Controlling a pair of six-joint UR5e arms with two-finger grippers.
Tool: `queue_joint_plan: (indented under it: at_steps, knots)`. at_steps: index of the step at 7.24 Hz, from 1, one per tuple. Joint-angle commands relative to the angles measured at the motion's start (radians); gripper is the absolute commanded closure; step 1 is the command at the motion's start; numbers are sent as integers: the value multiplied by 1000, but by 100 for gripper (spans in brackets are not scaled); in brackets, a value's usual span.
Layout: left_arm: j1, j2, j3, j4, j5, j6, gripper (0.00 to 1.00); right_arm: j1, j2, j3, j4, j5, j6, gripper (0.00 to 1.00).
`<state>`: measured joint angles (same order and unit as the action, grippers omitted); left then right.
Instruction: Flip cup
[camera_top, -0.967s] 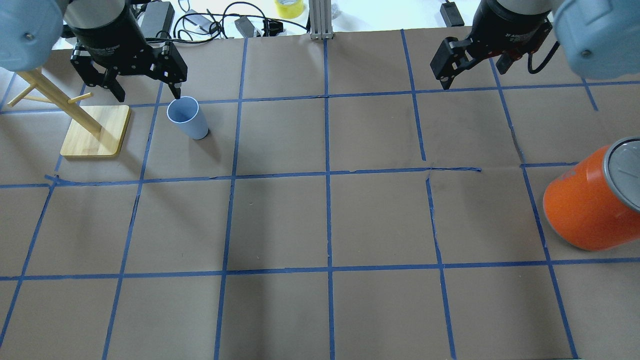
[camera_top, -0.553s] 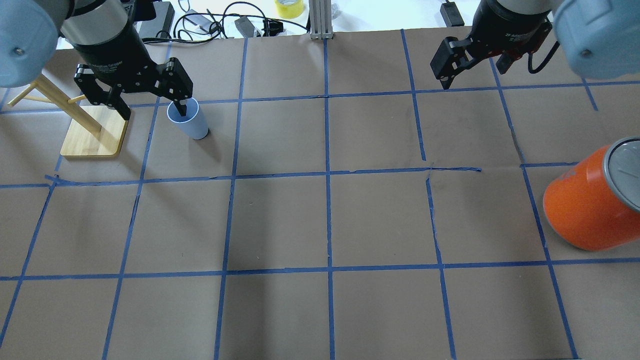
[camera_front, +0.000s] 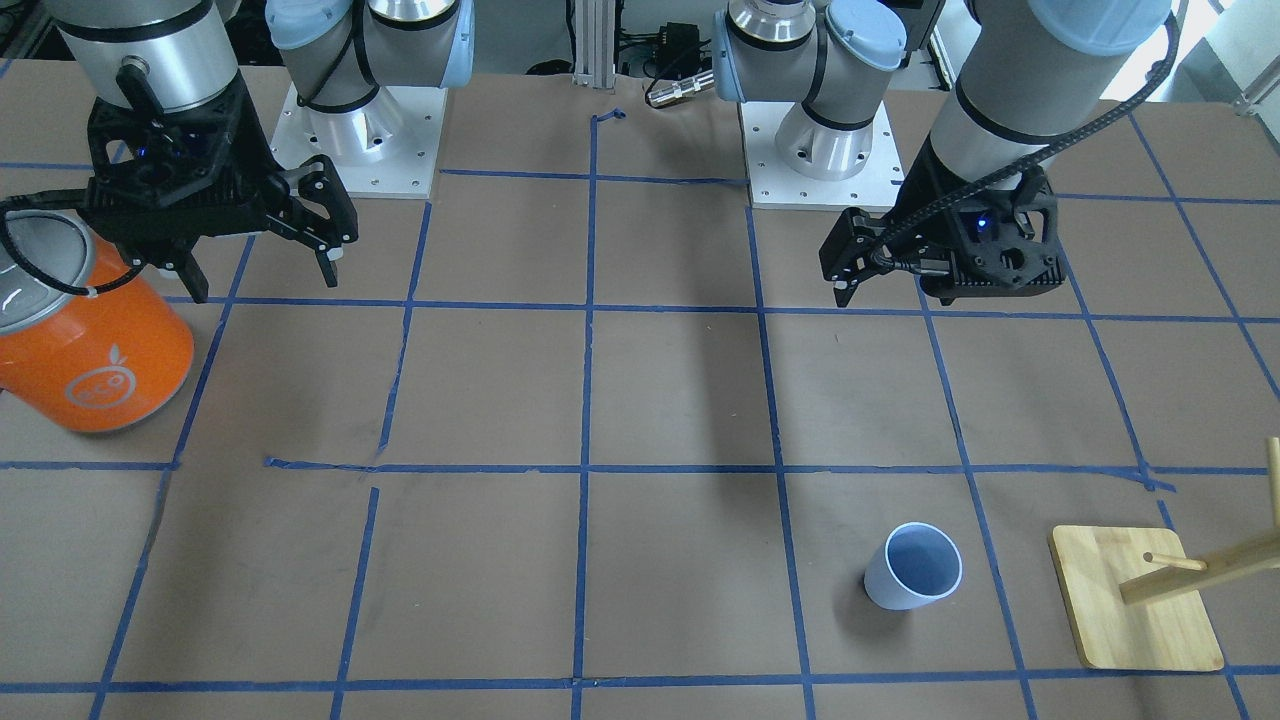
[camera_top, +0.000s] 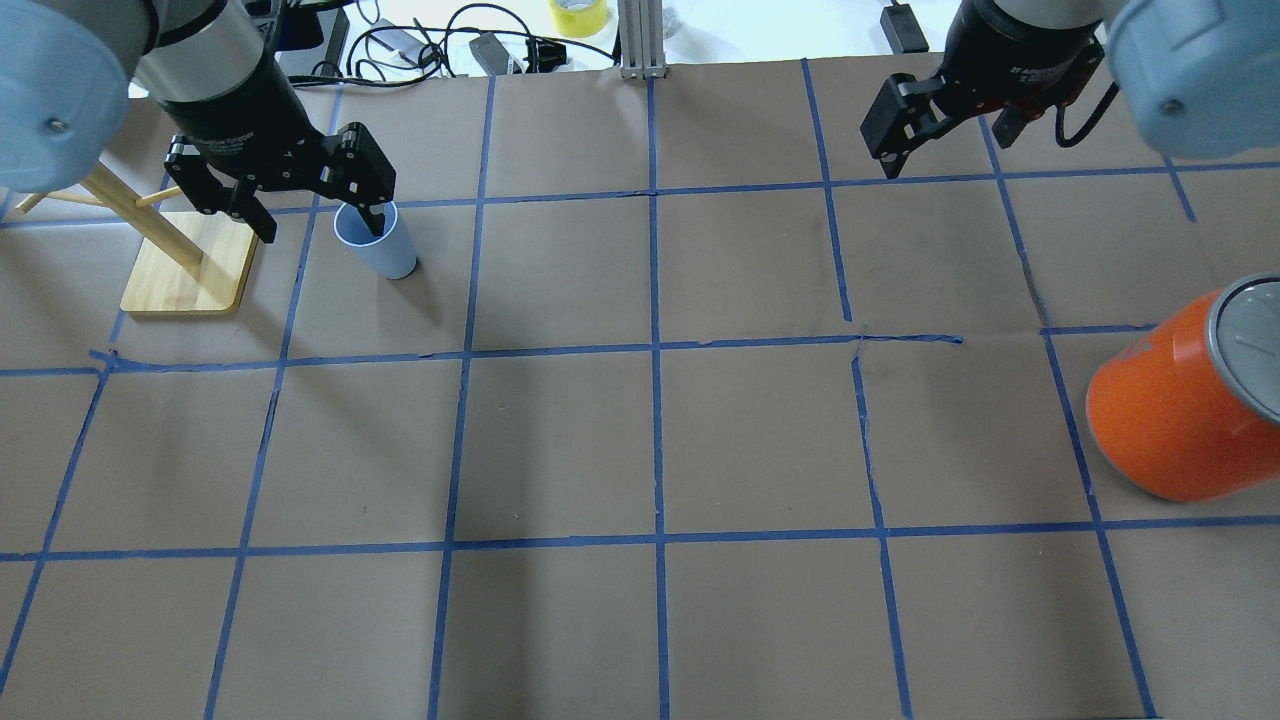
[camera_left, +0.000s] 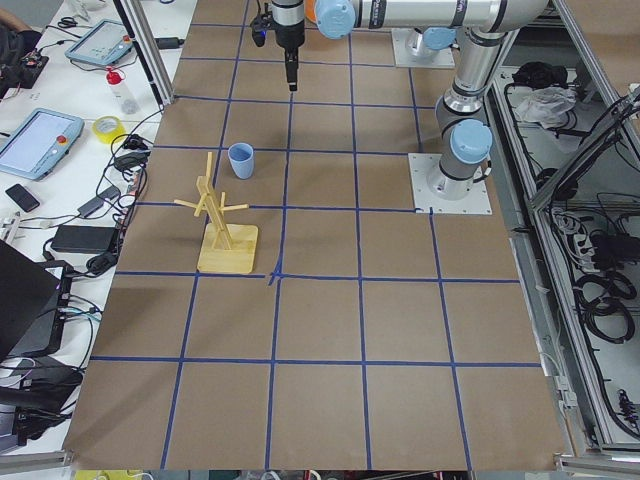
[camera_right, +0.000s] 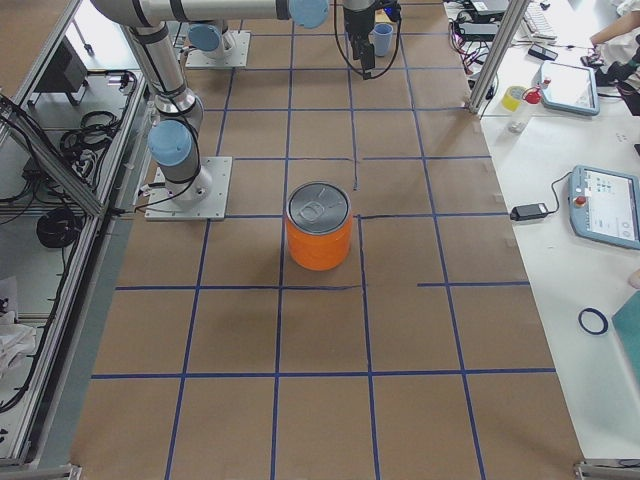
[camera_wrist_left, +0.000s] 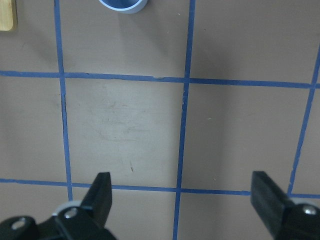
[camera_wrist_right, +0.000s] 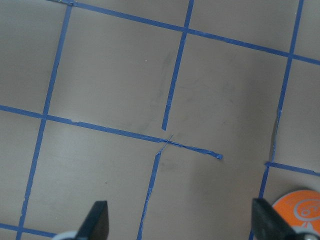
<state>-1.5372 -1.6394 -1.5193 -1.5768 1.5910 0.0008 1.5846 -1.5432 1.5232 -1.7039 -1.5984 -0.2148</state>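
The cup (camera_top: 380, 247) is pale blue-grey and stands upright, mouth up, on the brown paper; it also shows in the front view (camera_front: 912, 578) and at the top edge of the left wrist view (camera_wrist_left: 122, 4). My left gripper (camera_top: 318, 222) is open and empty. One finger overlaps the cup's rim in the overhead view. The front view shows the left gripper (camera_front: 935, 285) high above the table, apart from the cup, on the robot's side of it. My right gripper (camera_top: 945, 150) is open and empty, far from the cup, and shows in the front view (camera_front: 262, 282).
A wooden peg rack on a square base (camera_top: 190, 262) stands just left of the cup. A large orange can with a silver lid (camera_top: 1170, 420) stands at the right edge, below the right gripper. Cables and a tape roll (camera_top: 578, 15) lie beyond the table's far edge.
My left gripper has moved down and right in the overhead view, so one finger now overlaps the cup's rim. The cup and the right arm have not moved.
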Motion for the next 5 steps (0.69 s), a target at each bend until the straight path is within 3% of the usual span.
queue_joint_plan:
  at_steps: [1,5]
  knots:
    - [5,0,-4,1,-11,11,0,0,0,0,0,0,0,0]
    - [11,-7,-9,11,-17,4,0,0,0,0,0,0,0,0]
